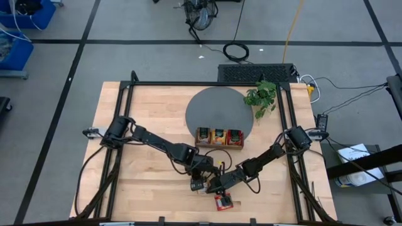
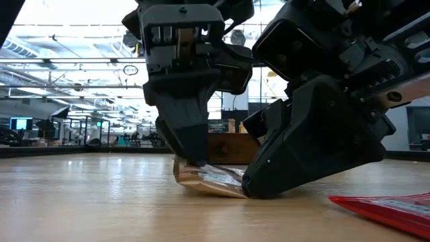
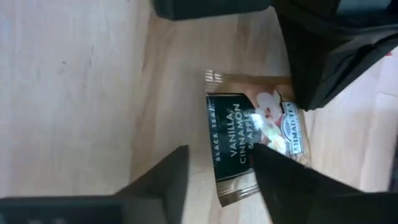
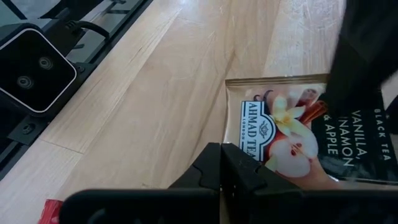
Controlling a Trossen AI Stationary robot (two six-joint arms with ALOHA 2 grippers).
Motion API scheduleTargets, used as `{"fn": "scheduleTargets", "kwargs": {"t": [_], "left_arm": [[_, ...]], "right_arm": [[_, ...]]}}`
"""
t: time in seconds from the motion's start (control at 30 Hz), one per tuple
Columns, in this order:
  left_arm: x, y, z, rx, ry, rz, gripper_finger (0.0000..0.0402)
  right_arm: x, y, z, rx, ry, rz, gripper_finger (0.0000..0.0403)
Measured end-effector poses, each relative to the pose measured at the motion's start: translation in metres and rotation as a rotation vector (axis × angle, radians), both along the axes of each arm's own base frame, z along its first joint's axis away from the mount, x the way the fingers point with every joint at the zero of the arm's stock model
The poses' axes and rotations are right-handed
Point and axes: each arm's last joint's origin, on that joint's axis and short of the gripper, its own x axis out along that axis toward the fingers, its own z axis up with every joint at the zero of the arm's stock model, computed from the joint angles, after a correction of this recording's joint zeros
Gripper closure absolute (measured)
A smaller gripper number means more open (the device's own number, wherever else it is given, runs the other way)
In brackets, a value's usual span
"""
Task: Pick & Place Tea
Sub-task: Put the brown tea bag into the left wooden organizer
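At the near edge of the pale wooden surface (image 1: 144, 188), a flat red square tea sachet (image 1: 223, 201) lies by itself, just in front of the two dark hands. Just beyond it both arms meet over a beige sachet with a black printed label reading vanilla, cinnamon and apple (image 3: 249, 140). The right hand (image 4: 222, 163) points down at this beige sachet with its two fingers pressed together and their tips against the sachet's edge; in the low view that edge sits down on the wood while the other end is lifted a little off the surface. The left hand (image 3: 217, 171) comes down from the other side with its fingers (image 3: 163, 180) parted to a moderate gap, one finger above the bare wood beside the sachet and the other over the sachet's corner; whether it grips the sachet cannot be told. In the overhead view the two hands sit almost touching each other, close together. Farther back, near the middle of the surface, a small three-slot wooden tray (image 1: 219, 137) stands on the near rim of a round dark grey mat (image 1: 213, 107), with sachets upright in its slots, beige to one side, orange-yellow in the centre and red to the other. Beyond the mat's right side, a small green leafy plant (image 1: 264, 95) stands by the far edge.
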Motion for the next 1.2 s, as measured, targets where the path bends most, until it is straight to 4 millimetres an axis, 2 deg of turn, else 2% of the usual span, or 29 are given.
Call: {"fn": "scheduleTargets", "kwargs": {"t": [0.2, 0.27, 0.47, 0.6, 0.77, 0.87, 0.97, 1.07, 1.2], "left_arm": [[0.0, -0.006, 0.001, 0.034, -0.038, -0.032, 0.0367], [0.0, -0.008, 0.001, 0.033, -0.043, -0.042, 0.039], [-0.002, -0.012, 0.0, 0.056, -0.05, -0.055, 0.0391], [-0.004, -0.016, 0.007, 0.077, -0.069, -0.054, 0.0395], [-0.012, -0.02, 0.033, 0.114, -0.127, -0.045, 0.0397], [-0.022, -0.023, 0.053, 0.175, -0.162, -0.029, 0.0396], [-0.031, -0.031, 0.07, 0.255, -0.224, 0.009, 0.0398], [-0.037, -0.045, 0.078, 0.321, -0.291, -0.005, 0.0397], [-0.042, -0.066, 0.082, 0.468, -0.34, -0.087, 0.0398]], "right_arm": [[0.0, 0.0, 0.0, -0.002, -0.003, -0.001, 0.0403], [0.0, 0.0, 0.0, -0.015, -0.012, -0.007, 0.0403], [0.002, 0.0, 0.002, -0.026, -0.046, -0.001, 0.0403], [0.002, 0.004, 0.013, 0.014, -0.084, -0.01, 0.0403], [-0.013, 0.024, 0.046, -0.09, -0.203, -0.023, 0.0403], [-0.028, 0.037, 0.065, -0.256, -0.3, -0.127, 0.0403], [-0.041, 0.046, 0.075, -0.396, -0.362, -0.229, 0.04], [-0.046, 0.049, 0.079, -0.453, -0.394, -0.318, 0.0381], [-0.044, 0.044, 0.078, -0.469, -0.392, -0.377, 0.0331]]}}
